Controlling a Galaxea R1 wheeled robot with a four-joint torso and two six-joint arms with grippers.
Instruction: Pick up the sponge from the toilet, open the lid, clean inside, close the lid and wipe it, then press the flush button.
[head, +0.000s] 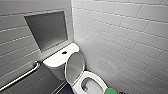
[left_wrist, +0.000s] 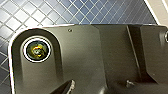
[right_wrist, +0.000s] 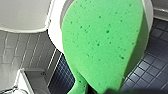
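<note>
Lid (head: 74, 67) stands open; sponge (head: 110, 91), pinched at its waist by right gripper (right_wrist: 111, 92), hangs at toilet (head: 96, 79) rim, lower right.

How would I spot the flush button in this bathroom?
Find the white toilet in the tiled corner. Behind its raised lid lies the flat tank top. The flush button is the small dark round spot on it, the only dark mark there.

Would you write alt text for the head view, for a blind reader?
A white toilet stands in a tiled corner, lid raised, bowl open. A green sponge shows at the bottom edge beside the bowl; a grab bar runs along the left wall.
</note>
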